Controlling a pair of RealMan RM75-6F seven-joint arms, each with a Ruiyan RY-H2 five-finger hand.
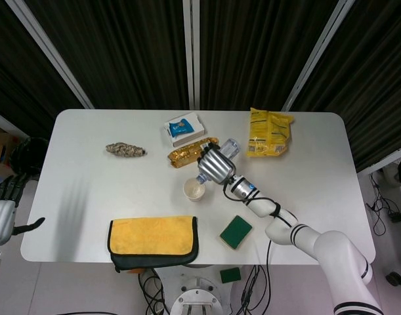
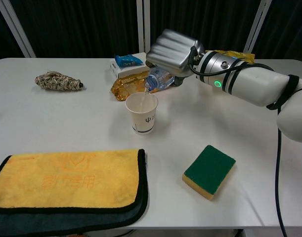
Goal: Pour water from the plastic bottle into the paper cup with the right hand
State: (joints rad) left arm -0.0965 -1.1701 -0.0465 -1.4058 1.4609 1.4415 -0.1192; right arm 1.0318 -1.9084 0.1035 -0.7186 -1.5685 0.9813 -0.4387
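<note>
My right hand (image 2: 173,52) (image 1: 214,167) grips the clear plastic bottle (image 2: 158,80) (image 1: 227,148), which lies tilted with its mouth pointing down-left. The mouth hangs just above the far right rim of the white paper cup (image 2: 142,113) (image 1: 194,190). The cup stands upright in the middle of the table. The fingers cover most of the bottle's body. My left hand (image 1: 2,203) hangs off the table's left edge in the head view, holding nothing, fingers apart.
A gold snack packet (image 2: 125,85) and a blue-and-white box (image 2: 126,64) lie right behind the cup. A green sponge (image 2: 209,171) sits front right, a folded yellow cloth (image 2: 66,180) front left, a brown speckled bundle (image 2: 57,81) far left, and a yellow bag (image 1: 268,132) at the back right.
</note>
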